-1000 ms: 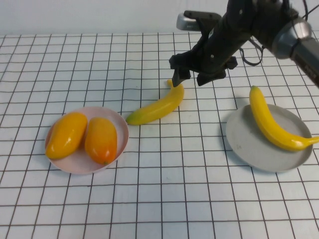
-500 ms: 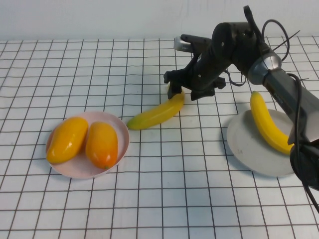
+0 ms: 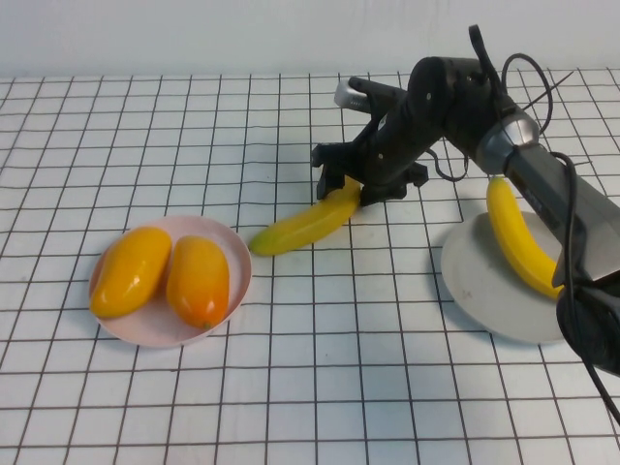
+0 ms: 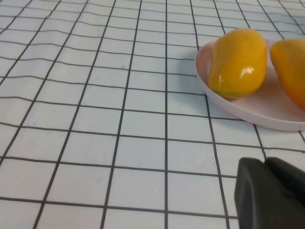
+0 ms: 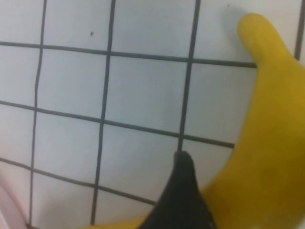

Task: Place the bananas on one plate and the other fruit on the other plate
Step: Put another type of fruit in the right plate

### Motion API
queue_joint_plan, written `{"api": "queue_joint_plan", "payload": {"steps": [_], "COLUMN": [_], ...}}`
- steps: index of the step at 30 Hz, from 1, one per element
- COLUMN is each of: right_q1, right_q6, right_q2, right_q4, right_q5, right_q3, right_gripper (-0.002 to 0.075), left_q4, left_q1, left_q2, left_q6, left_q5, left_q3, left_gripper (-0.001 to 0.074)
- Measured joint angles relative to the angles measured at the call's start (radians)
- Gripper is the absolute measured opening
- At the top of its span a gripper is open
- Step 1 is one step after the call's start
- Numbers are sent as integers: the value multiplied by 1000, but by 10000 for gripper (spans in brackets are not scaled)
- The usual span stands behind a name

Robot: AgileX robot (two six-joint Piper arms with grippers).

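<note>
Reaching with the right gripper (image 3: pixel 354 179), jaws spread wide, straddling the far end of the loose glossy yellow banana (image 3: pixel 305 222) near mid-desk, between the round pale pink plate (image 3: pixel 235 252) holding two plump orange-yellow fruits (image 3: pixel 165 273) and the round grey plate (image 3: pixel 484 281) carrying the second banana (image 3: pixel 513 237) toward the desk's right edge. Likely next: clamping, lifting, carrying across to grey. Left gripper (image 4: pixel 271 195) clenched, empty, beside pink.

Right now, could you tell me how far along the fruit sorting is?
Done: both mangoes sit on the pink plate, one banana on the grey plate. In hand: the open right gripper straddles the second banana. Left: moving it over. The left gripper is shut, parked.
</note>
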Motion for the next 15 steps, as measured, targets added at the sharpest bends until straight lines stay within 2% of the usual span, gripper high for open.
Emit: {"api": "queue_joint_plan", "payload": {"steps": [5,7,10,15], "right_q1": [1,2,2,2], "right_q6": [4,5,5,-32], "right_q2": [9,9,9,9], "right_q4": [17,14,12,-33], "right_q5": [-10,-13,-5,75], "right_q3": [0,0,0,-38], "right_gripper": [489,438,322,324], "left_q4": [0,0,0,0], "left_q1": [0,0,0,0], "left_q2": [0,0,0,0], "left_q6": [0,0,0,0], "left_q5": [0,0,0,0], "left_q3": [0,0,0,0], "left_gripper": [-4,-4,-4,-4]}}
